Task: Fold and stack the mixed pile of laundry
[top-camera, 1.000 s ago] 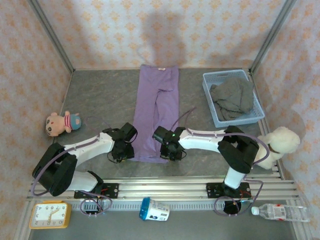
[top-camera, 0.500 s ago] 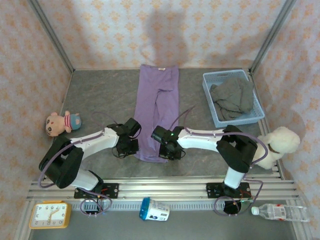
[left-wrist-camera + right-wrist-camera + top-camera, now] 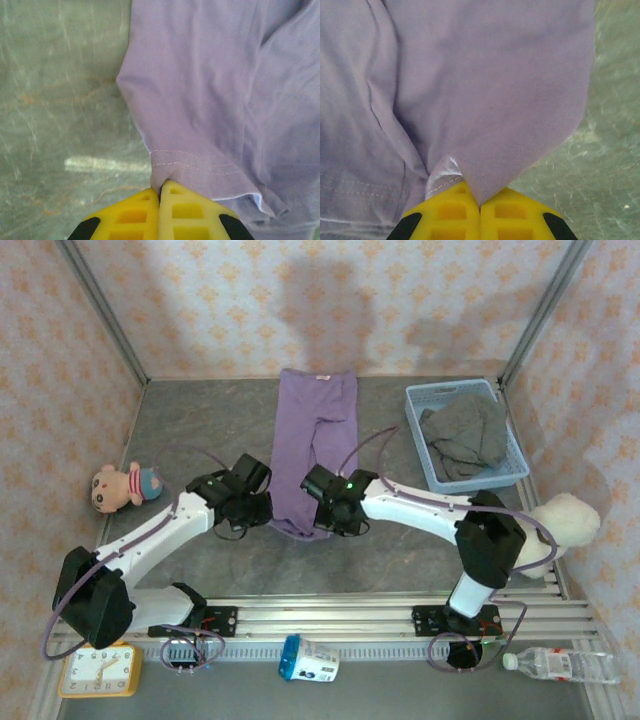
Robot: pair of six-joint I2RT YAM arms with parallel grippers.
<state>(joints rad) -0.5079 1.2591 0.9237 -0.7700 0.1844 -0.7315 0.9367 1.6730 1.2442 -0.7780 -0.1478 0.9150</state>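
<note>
Grey marbled tabletop point(image 3: 200, 430), peach patterned walls on three sides. Lilac-purple garment point(image 3: 315, 430) lies down the middle, its near end lifted off the table, running from 12 o'clock toward 6 o'clock, with a small label at its far edge. Its near end is drawn narrow, between the two hands.

Left hand point(image 3: 262, 517) is on the garment's near corner at the 9 o'clock side. In the left wrist view the left hand point(image 3: 160, 192) has its yellow fingers point(image 3: 132, 215) pressed together, with the stitched hem pinched between them. The cloth spreads away toward 12 and 2 o'clock, bare tabletop at 9 o'clock.

Right hand point(image 3: 328, 528) is on the near corner at the 3 o'clock side. In the right wrist view the right hand point(image 3: 480, 202) is closed tight too, yellow fingers point(image 3: 512, 215) clamping a fold of the lilac cloth, with a bit of pale hem showing just at 11 o'clock of the tips. Tabletop shows at 3 o'clock.

Grey-brown garment point(image 3: 463, 435) sits crumpled inside the light blue mesh basket point(image 3: 420, 440) at 2 o'clock, well apart from both hands.

Pink plush doll point(image 3: 125, 485) lies at 9 o'clock near the left wall. White plush point(image 3: 560, 525) is at 4 o'clock beside the right arm's elbow. On the near ledge beyond the rail are a yellow clock point(image 3: 98, 670) at 7 o'clock, a tipped cup point(image 3: 308, 660) at 6 o'clock and a clear bottle point(image 3: 560, 665) at 5 o'clock, lying on its side.
</note>
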